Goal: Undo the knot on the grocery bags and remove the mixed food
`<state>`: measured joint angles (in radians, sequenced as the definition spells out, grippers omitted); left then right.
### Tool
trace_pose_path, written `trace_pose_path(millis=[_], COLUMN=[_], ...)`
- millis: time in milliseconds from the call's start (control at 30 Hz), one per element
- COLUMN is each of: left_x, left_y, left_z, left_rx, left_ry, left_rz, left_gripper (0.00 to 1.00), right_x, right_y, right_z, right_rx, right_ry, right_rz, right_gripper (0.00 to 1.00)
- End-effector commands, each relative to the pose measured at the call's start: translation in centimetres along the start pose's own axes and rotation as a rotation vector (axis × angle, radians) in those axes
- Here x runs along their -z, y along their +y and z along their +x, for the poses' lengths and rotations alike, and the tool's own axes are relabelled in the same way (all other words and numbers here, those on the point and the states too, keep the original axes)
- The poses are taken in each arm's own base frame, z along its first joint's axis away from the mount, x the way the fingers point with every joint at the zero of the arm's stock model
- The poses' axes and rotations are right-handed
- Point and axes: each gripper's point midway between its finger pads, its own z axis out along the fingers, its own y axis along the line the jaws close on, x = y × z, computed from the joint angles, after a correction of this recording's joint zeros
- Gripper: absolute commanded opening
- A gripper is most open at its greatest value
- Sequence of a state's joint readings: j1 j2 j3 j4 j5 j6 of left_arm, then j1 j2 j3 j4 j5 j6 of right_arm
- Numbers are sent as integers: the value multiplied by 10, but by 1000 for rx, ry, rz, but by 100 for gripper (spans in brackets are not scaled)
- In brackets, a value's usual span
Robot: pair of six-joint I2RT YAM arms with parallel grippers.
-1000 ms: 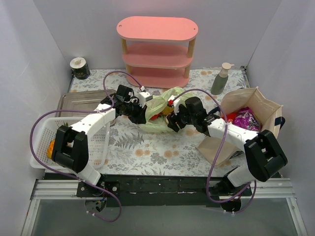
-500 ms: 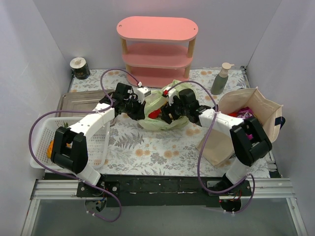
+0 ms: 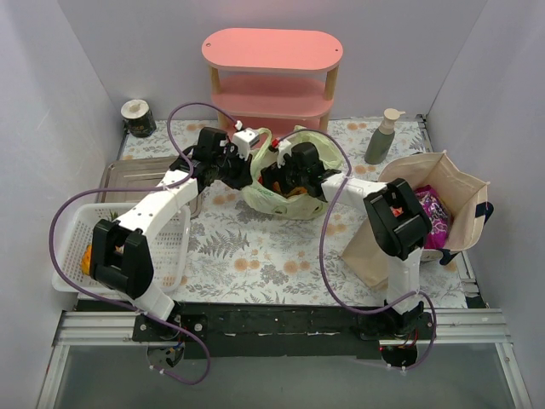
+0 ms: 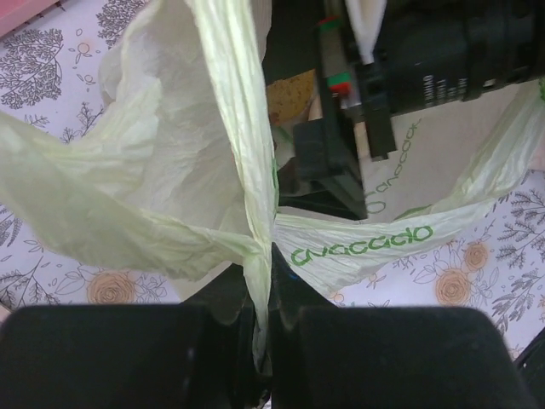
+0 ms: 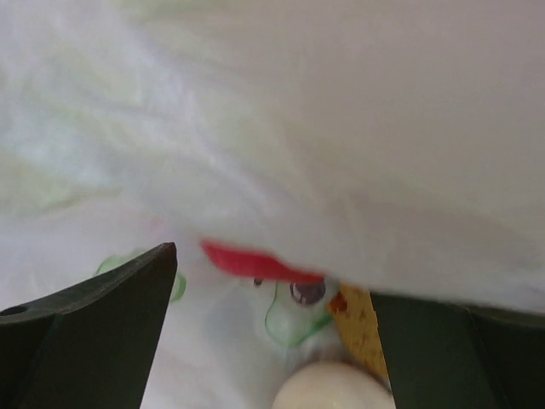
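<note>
Because the left gripper (image 4: 264, 341) clamps the bag (image 4: 145, 187) taut by its handle, the mouth stands lifted; the right gripper (image 5: 272, 298), jaws wide, sits inside, apparently to reach food (image 5: 328, 388).

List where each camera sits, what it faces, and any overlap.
Top external: above and behind the bases, looking down on the table; the left arm and right arm reach the green bag.
Left wrist: on the left arm, looking along its shut left claw pinching the bag's twisted handle.
Right wrist: on the right arm, close against blurred plastic; the open right claw frames it.
Shared: top and left wrist both show the bag.
</note>
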<state>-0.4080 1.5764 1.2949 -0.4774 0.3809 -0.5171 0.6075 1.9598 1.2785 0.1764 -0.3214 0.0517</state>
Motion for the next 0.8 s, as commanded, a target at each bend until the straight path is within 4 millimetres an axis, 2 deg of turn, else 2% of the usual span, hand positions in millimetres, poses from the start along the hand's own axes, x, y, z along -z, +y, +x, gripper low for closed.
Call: trace_pose_path(millis=[0,67,133,167,233,267,300,333,367,400,467,500,567,600,667,700,767], left_x=[5,5,5,5,5,4,3,3,2,1,-1,-2,-6,-8,-14,-17,-23], left_y=[4,4,4,4,6,7,8,10,11,12,12,13,14,15,15,14,15], left_z=[-16,-13,-11,-9,-8,-8,-8,-10,-10,-12,-16,-20,-23,-27,-28,-28,-29], left_rx=[-7,-7,-6,-6,-12,-12,-13,-18,-18,-19,-23,-26,-26,-27,-14,-10,2], left_ry=[-29,-19,-11,-6,-4,-4,-5,-14,-16,-21,-33,-43,-52,-58,-58,-57,-53], left_rz=[-25,-25,-23,-24,-31,-37,-42,-49,-51,-53,-52,-54,-49,-47,-36,-30,-16], left_gripper=[0,0,0,0,0,0,0,0,0,0,0,0,0,0,0,0,0], right_x=[-24,-37,-48,-49,-46,-43,-39,-26,-19,-3,16,35,58,78,98,115,130], right_y=[4,3,0,-3,-8,-10,-10,-11,-10,-4,-2,5,4,11,20,32,40], right_z=[-33,-32,-28,-28,-29,-28,-27,-33,-24,-33,-30,-26,-22,-21,-18,-18,-22], right_rx=[-9,8,48,87,132,153,188,192,187,215,224,226,226,230,261,284,327], right_ry=[-80,-77,-70,-65,-56,-50,-42,-46,-26,-46,-41,-43,-43,-60,-79,-102,-129], right_rz=[-7,3,28,44,77,88,86,86,70,40,38,21,12,-17,-52,-84,-98], right_gripper=[98,98,90,79,64,51,46,39,36,34,28,26,22,21,18,16,13])
